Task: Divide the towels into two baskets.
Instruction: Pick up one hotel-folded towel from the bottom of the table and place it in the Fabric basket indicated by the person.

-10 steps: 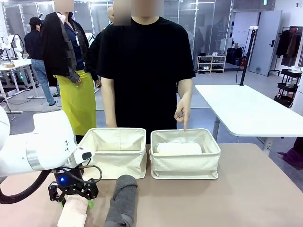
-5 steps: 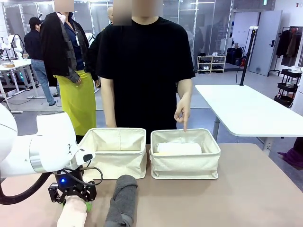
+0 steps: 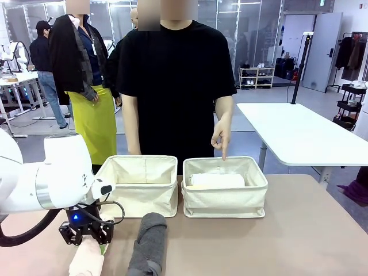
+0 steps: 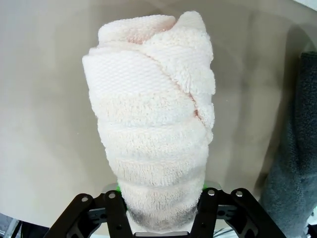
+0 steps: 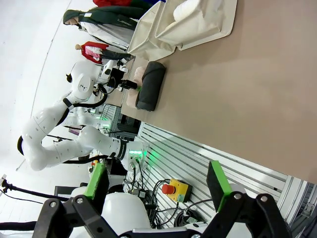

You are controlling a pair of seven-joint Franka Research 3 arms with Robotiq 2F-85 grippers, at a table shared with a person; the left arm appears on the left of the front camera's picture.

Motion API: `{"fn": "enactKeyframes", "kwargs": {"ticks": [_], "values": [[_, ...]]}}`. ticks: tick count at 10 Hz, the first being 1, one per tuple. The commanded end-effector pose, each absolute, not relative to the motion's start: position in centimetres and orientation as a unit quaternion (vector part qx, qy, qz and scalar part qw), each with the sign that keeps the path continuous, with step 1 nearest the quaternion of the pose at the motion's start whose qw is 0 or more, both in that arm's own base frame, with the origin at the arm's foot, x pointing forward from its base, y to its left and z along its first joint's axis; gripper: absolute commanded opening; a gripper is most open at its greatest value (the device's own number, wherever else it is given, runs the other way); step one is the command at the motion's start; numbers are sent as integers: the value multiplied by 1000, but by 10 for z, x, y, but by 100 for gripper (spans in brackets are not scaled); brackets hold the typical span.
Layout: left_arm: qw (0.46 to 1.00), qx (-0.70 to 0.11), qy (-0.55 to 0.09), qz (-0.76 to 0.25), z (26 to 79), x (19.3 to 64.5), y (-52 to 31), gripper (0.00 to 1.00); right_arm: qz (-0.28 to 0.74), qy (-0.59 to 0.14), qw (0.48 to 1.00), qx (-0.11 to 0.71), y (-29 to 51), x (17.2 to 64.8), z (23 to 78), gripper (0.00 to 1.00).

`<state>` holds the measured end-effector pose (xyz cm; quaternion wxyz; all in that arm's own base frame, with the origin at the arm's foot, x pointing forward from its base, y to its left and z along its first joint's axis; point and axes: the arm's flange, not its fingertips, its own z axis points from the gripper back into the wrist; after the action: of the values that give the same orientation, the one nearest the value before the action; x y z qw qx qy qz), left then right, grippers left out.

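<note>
Bench, early stage: one basket holds the white towel; nearer me than it, my left claw clamps the pink towel beside the unsorted grey towel.

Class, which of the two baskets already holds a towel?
The basket on the robot's right, below the person's pointing hand: a white towel lies inside. The left basket shows bare canvas.

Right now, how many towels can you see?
3: pale pink towel in the left gripper; dark grey towel on the table beside it; white towel in the right-hand basket. Another may lie hidden inside a basket.
</note>
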<state>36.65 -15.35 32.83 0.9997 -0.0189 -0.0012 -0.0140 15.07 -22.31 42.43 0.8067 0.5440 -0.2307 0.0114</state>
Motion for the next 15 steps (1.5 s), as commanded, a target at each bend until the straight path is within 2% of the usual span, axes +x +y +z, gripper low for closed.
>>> {"fn": "enactKeyframes", "kwargs": {"ticks": [1, 2, 4, 5, 7, 8, 9, 10, 13, 14, 15], "values": [[999, -21, -5, -27, 342, 351, -150, 35, 17, -237, 804, 544, -223, 150, 427, 100], [994, -64, 24, -87, 363, 340, -148, 35, 17, -237, 804, 544, -223, 150, 427, 100], [985, -63, 22, -161, 410, 319, -144, 35, 17, -237, 804, 544, -223, 150, 427, 100], [969, -56, 25, -238, 426, 307, -145, 35, 17, -237, 804, 544, -223, 150, 427, 100], [925, -77, -9, -373, 437, 294, -148, 35, 17, -237, 804, 544, -223, 150, 427, 100], [910, -78, -33, -407, 441, 287, -151, 35, 17, -237, 804, 544, -223, 150, 427, 100], [908, -100, -52, -404, 442, 286, -152, 35, 17, -237, 804, 544, -223, 150, 427, 100], [930, -62, -5, -362, 441, 303, -156, 35, 17, -237, 804, 544, -223, 150, 427, 100], [930, -62, -5, -362, 441, 303, -156, 35, 17, -237, 804, 544, -223, 150, 427, 100], [923, -72, -12, -377, 442, 301, -155, 38, 17, -237, 804, 544, -223, 150, 427, 100], [890, -22, -60, -452, 460, 306, -174, 38, 17, -237, 804, 544, -223, 150, 427, 100]]}}
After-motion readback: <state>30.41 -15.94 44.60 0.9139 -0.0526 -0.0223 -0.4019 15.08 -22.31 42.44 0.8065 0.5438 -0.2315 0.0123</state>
